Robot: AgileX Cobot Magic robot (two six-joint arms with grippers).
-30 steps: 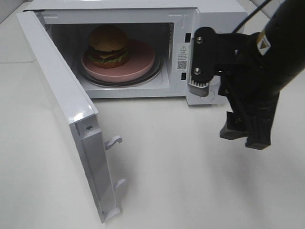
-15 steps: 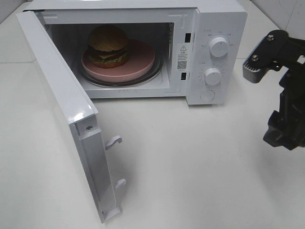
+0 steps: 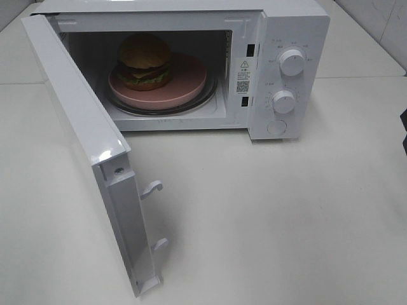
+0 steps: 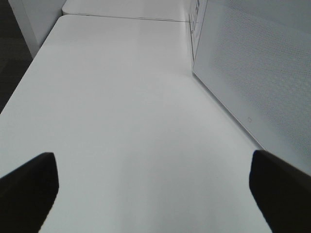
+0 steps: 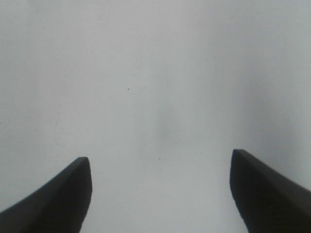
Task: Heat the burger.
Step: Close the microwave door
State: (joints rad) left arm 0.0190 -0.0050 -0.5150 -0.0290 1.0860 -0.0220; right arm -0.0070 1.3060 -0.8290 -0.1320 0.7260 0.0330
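Change: right arm gone from in front of the control panel where it hung a second ago; withdrawn off the right side of the exterior view, only a dark sliver left at that edge.
Meaning for the task: loading looks finished and the panel is unobstructed; closing the door and setting the heat judged still to come.
Table (image 3: 267, 210): white, bare in front of the oven.
Microwave (image 3: 280, 25): white, standing at the back of the table, cavity open to the camera.
Door (image 3: 76, 133): swung wide to the left, latch hooks showing on its edge; must be pushed shut before heating.
Turntable (image 3: 211, 95): glass, on the cavity floor, carrying the plate.
Plate (image 3: 187, 79): pink, wide, centred on the turntable.
Burger (image 3: 144, 60): inside the cavity, on the left part of the plate, upright, brown bun on top.
Knobs: upper knob (image 3: 291, 61) and lower knob (image 3: 283, 101) on the right panel, untouched by either arm.
Left gripper (image 4: 154, 170): spread wide, empty, hovering over bare table beside a white perforated panel, probably the door.
Right gripper (image 5: 159, 182): parted, nothing between the fingers, over bare white surface.
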